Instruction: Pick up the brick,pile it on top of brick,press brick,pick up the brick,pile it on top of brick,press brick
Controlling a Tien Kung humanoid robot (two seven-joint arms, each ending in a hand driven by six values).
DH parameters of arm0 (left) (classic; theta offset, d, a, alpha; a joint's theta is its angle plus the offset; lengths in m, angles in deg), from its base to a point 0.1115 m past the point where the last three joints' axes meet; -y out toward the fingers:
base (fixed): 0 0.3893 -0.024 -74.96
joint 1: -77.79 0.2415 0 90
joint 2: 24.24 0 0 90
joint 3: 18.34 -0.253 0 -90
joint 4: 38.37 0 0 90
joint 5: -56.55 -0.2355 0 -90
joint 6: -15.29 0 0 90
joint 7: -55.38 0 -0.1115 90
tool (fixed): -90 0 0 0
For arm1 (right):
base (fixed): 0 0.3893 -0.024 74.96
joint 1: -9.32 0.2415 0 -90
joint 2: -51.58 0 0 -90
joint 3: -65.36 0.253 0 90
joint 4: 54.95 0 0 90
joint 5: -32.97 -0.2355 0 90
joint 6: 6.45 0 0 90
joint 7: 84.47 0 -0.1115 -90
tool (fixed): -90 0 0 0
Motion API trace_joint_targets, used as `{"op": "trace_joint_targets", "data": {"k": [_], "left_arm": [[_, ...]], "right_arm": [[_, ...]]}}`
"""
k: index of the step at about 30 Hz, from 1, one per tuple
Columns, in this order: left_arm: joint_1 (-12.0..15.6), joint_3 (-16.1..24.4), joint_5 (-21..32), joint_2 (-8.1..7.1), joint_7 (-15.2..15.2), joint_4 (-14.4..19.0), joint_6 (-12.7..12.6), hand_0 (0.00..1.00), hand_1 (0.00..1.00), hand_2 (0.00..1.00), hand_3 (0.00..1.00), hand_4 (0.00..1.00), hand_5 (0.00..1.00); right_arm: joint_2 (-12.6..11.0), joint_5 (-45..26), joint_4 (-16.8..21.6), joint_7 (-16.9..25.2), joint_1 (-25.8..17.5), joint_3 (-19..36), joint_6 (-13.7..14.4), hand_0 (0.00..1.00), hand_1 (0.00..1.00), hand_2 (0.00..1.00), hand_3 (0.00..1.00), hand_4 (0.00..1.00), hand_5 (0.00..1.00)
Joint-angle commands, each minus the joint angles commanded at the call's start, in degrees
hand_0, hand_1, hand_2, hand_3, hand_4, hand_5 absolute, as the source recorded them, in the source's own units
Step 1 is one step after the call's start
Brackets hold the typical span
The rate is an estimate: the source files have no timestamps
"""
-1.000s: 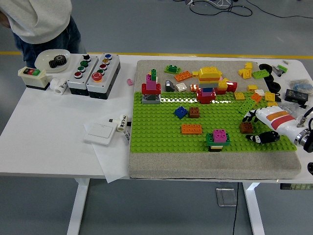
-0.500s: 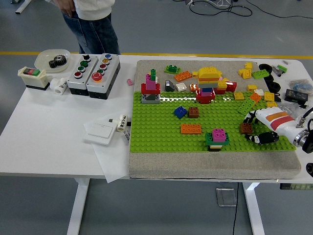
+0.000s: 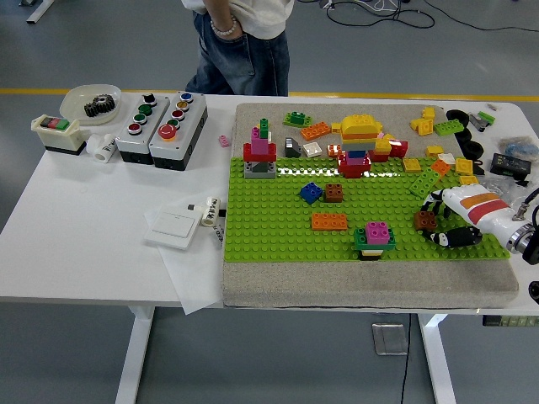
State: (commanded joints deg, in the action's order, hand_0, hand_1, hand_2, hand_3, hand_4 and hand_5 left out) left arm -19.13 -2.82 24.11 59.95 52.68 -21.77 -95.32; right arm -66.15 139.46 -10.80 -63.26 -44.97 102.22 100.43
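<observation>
Item: small brown brick (image 3: 424, 220), seated on the green baseplate (image 3: 278, 227) near its right edge, with the right hand (image 3: 455, 220) cupped around it, the black fingers (image 3: 455, 239) curling in from the near side and another digit arched over the far side; whether they actually press on the brick or merely bracket it cannot be told at this size. The left hand is not in view. Handling, as a judgement: a rigid moulded plastic block, very light, smooth and somewhat slippery on its side walls, not fragile; its studs lock it to the plate, so it should need a firm pinch on two opposite side walls and a straight or slightly rocking pull to free it. Likely destination: the pink-on-green stack (image 3: 376, 235) near the baseplate's front edge, to the left of the hand, where pressing down squarely on the top face would seat the studs. Other bricks on the plate: an orange flat brick (image 3: 329, 221), a blue brick (image 3: 311, 193) just beside a second brown brick (image 3: 334, 193), a red-and-pink tower (image 3: 260, 149), and a yellow-topped stack (image 3: 360, 143) among loose pieces along the far edge. Containers: a white dish (image 3: 84, 103) at the table's far left holds two dark gears (image 3: 99, 104). Two grey button boxes (image 3: 160, 126) stand beside it. A person (image 3: 240, 42) stands at the far side, hands off the table.
</observation>
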Motion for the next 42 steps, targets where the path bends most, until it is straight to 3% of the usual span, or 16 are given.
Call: {"op": "trace_joint_targets", "data": {"k": [3,4,10,11,17,23,27,37,42], "left_arm": [[0.06,-0.11,0.23,0.03,0.08,-0.01,-0.07,0.738,0.748,0.783,0.645,0.74,0.657],[0.09,-0.1,0.21,0.05,0.09,-0.03,-0.08,0.74,0.748,0.783,0.646,0.739,0.657],[0.3,-0.31,0.56,0.05,0.27,-0.11,-0.16,0.74,0.748,0.783,0.646,0.739,0.657],[0.32,-0.29,0.54,0.07,0.25,-0.12,-0.18,0.739,0.747,0.783,0.646,0.74,0.656],[0.32,-0.41,0.71,0.08,0.32,-0.16,-0.23,0.739,0.744,0.783,0.646,0.741,0.656],[0.34,-0.58,1.02,0.09,0.46,-0.21,-0.31,0.739,0.747,0.783,0.647,0.74,0.655],[0.39,-0.67,1.2,0.07,0.56,-0.24,-0.39,0.739,0.747,0.783,0.647,0.74,0.655],[0.62,-0.83,1.5,-0.06,0.68,-0.37,-0.57,0.738,0.742,0.783,0.648,0.742,0.656],[0.54,-0.93,1.59,-0.16,0.68,-0.38,-0.59,0.738,0.74,0.783,0.648,0.742,0.656]], "right_arm": [[-0.12,-0.6,0.0,0.25,-0.12,0.38,0.33,0.352,0.373,0.472,0.5,0.758,0.403],[-0.26,-0.83,0.17,0.35,-0.19,0.6,0.47,0.287,0.339,0.458,0.502,0.761,0.433],[-1.01,-1.98,1.18,0.76,-0.39,1.56,0.41,0.287,0.339,0.458,0.502,0.761,0.433],[-1.07,-2.12,1.11,0.81,-0.35,1.72,0.4,0.235,0.314,0.446,0.498,0.754,0.44],[-1.32,-2.27,0.91,0.88,-0.53,2.41,0.39,0.215,0.306,0.441,0.498,0.745,0.438],[-2.58,-0.6,3.47,0.92,-0.93,3.28,-0.05,0.206,0.305,0.437,0.495,0.743,0.443],[-3.99,1.17,7.69,1.11,-1.16,3.81,-0.16,0.206,0.305,0.437,0.495,0.743,0.443],[-9.95,9.54,25.32,2.24,-0.36,2.63,-2.2,0.202,0.303,0.44,0.496,0.738,0.473],[-11.33,13.47,30.0,3.0,1.43,0.5,-2.85,0.196,0.301,0.441,0.495,0.738,0.481]]}}
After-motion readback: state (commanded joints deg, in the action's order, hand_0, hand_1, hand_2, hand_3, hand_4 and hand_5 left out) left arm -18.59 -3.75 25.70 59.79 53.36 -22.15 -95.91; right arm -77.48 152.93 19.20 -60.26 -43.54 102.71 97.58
